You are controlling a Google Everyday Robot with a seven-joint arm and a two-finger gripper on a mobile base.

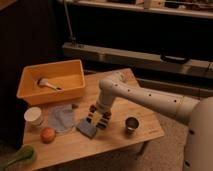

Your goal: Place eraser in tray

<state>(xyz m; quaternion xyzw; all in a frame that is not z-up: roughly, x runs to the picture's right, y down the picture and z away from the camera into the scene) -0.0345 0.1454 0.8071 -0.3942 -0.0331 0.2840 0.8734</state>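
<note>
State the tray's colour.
Yellow-orange tray, camera view; gripper is low over the table beside it.

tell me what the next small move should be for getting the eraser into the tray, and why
Probably ease the gripper straight down and close on the eraser. The gripper hovers low over the table with its fingers spread, the eraser lies at their tips beside the blue-grey pad, and nothing looks gripped yet. The tray sits to the back left.

gripper (98, 117) by blue pad (86, 129) | metal cup (131, 124) close beside | bare tabletop (89, 101) toward tray (47, 97)
</note>
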